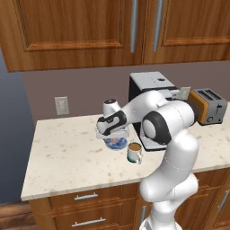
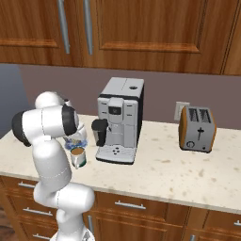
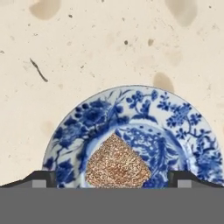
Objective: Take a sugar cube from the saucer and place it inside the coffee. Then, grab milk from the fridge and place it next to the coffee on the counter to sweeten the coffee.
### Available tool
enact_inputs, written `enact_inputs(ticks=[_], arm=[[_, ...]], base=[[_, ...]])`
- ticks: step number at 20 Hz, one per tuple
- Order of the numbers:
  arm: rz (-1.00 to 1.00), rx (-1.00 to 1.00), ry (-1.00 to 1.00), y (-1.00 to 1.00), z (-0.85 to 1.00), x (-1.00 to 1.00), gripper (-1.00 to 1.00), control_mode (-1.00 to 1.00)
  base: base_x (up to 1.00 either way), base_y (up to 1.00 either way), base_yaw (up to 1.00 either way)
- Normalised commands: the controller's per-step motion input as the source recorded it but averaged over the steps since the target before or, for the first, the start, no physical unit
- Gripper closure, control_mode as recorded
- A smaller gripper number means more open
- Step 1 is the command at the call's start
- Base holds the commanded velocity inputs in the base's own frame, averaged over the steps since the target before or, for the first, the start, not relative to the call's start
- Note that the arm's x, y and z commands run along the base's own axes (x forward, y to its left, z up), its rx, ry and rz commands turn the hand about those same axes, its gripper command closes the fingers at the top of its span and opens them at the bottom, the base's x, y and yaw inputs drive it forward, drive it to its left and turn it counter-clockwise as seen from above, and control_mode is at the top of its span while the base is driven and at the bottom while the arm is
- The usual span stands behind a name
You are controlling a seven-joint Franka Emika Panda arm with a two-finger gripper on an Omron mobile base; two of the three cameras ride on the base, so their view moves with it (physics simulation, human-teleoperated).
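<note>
Saucer [image 3: 131, 127] lying flat on the beige speckled desk [image 1: 67, 157], blue floral pattern on white, holding one sugar cube [image 3: 117, 164] at its middle: a brownish, grainy lump, one corner pointing to 12 o'clock in the hand view, lower edge cut off by the bottom of that view. Saucer's near rim cut off the same way.

Mug of coffee [image 1: 134, 152] standing upright on the desk at about 4 o'clock from the saucer in the left base view, just beside it, brown liquid up near the rim, handle on its lower right side. In the right base view mug [image 2: 78, 157] in full view just right of the white arm, saucer [image 2: 75, 141] mostly hidden behind the arm.

Jaws [image 3: 112, 178] wide open, holding nothing, dark tips at 8 and 4 o'clock of the cube, one on each side; contact with the cube or saucer not clear. Hand [image 1: 112, 128] low over the saucer in the left base view, fingers hidden beneath it.

Coffee machine [image 2: 120, 120] at 3 o'clock of the mug in the right base view, toaster [image 2: 197, 128] farther toward 3 o'clock, well apart.
</note>
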Motion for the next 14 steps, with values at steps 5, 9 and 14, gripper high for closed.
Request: enact_inputs(ticks=[5, 9, 14], arm=[[0.00, 0.00, 0.00, 0.00, -0.19, 0.09, 1.00, -1.00], [0.00, 0.00, 0.00, 0.00, -0.13, 0.16, 1.00, -1.00], [0.00, 0.00, 0.00, 0.00, 0.00, 0.00, 1.00, -1.00]], base=[[0.00, 0.00, 0.00], [0.00, 0.00, 0.00], [0.00, 0.00, 0.00]])
